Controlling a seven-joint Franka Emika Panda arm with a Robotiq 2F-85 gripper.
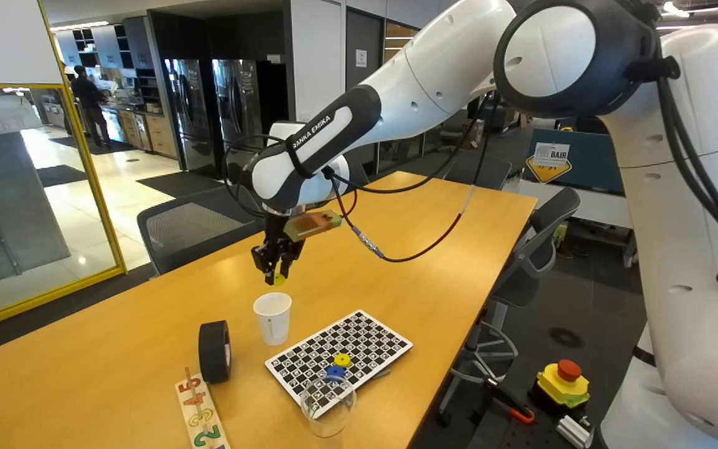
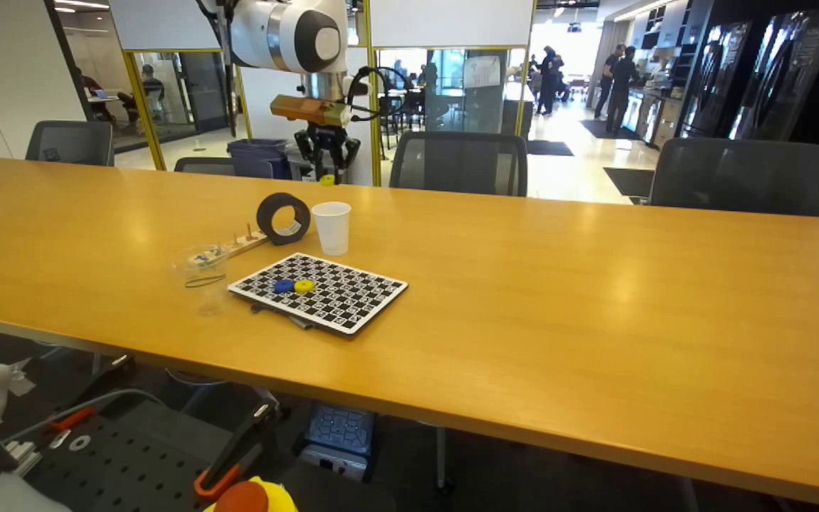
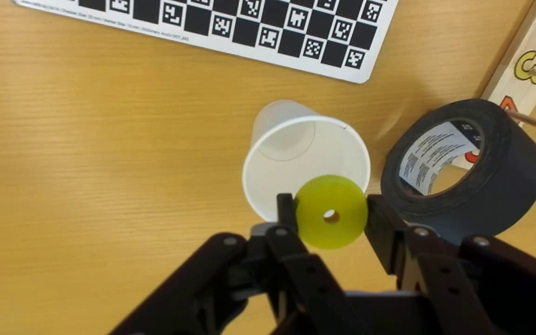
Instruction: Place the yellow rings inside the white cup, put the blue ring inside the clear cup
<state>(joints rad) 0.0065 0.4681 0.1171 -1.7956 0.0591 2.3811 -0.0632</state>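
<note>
My gripper (image 3: 331, 207) is shut on a yellow ring (image 3: 324, 193), held by its sides between the fingertips. In the wrist view the ring overlaps the near rim of the white cup (image 3: 291, 174), whose visible inside is empty. In both exterior views the gripper and ring are above the upright white cup (image 1: 273, 324), (image 2: 332, 229). Another yellow ring (image 1: 342, 360), (image 2: 303, 286) lies on the checkered board beside the blue ring (image 1: 335, 372), (image 2: 283, 286). The clear cup (image 1: 328, 419), (image 2: 200, 267) stands by the board's edge. Neither it nor the blue ring shows in the wrist view.
A black tape roll (image 3: 505, 172), (image 2: 284, 219) stands on edge close beside the white cup. A wooden number board with pegs (image 1: 200, 411) lies by the roll. The checkered board (image 1: 374, 340), (image 2: 352, 299) lies on the table (image 2: 559, 320).
</note>
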